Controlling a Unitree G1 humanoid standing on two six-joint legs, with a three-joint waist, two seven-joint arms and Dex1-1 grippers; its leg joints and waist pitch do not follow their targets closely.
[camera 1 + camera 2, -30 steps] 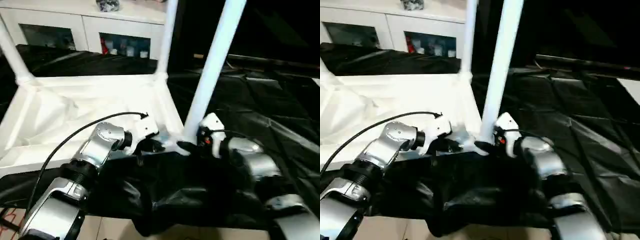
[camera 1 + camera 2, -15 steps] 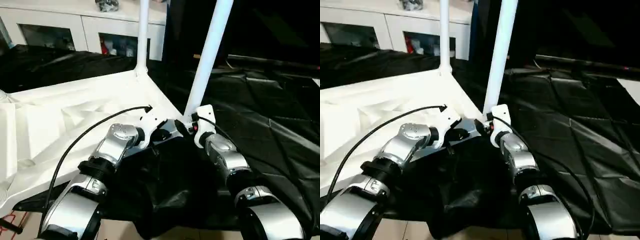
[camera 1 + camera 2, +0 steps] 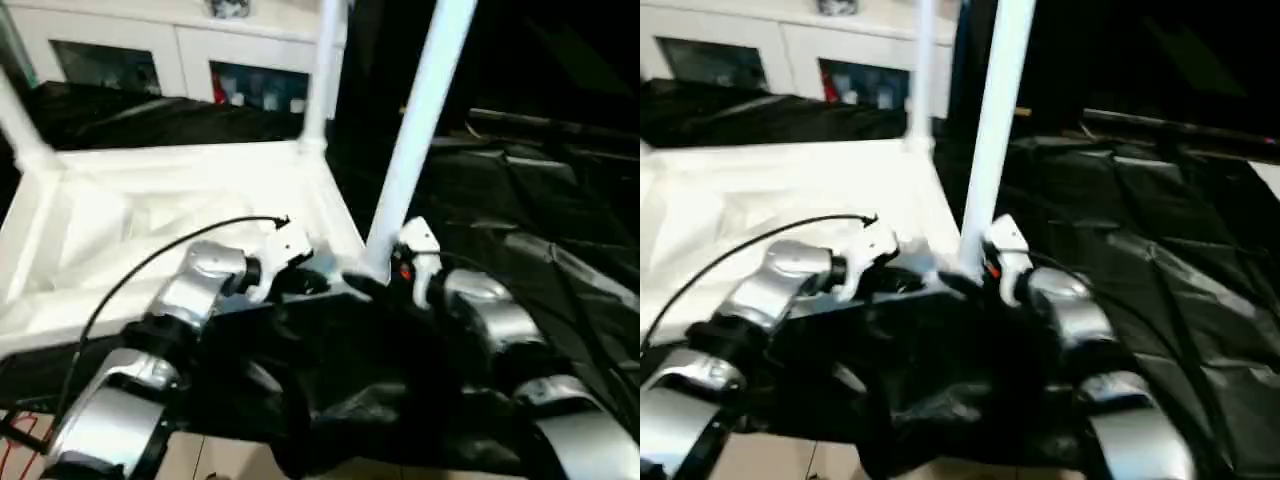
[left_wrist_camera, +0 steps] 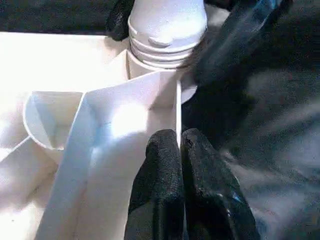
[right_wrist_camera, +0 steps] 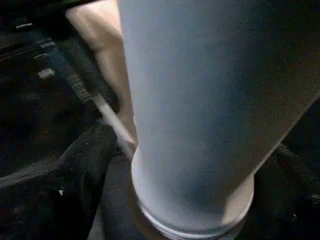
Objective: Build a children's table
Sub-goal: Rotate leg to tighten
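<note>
The white tabletop (image 3: 150, 205) lies upside down on the black cloth, ribbed side up. Three white legs stand in its corner sockets: the near right leg (image 3: 418, 130), the far right leg (image 3: 322, 80) and the far left leg (image 3: 17, 115). My left gripper (image 3: 303, 283) is shut on the thin upright rim (image 4: 177, 102) of the tabletop, just beside the near right socket. My right gripper (image 3: 368, 287) is at that leg's base, its black fingers closed around the tube (image 5: 200, 100).
The black-draped work table (image 3: 530, 210) spreads to the right, and its cloth (image 3: 340, 385) bunches up in front under my forearms. A white cabinet with glass doors (image 3: 130, 50) stands behind. A strip of pale floor (image 3: 230, 462) runs along the front edge.
Half a second ago the tabletop stood turned with its corner toward me. It has swung back square, the far left leg is in sight again, and both arms moved with it.
</note>
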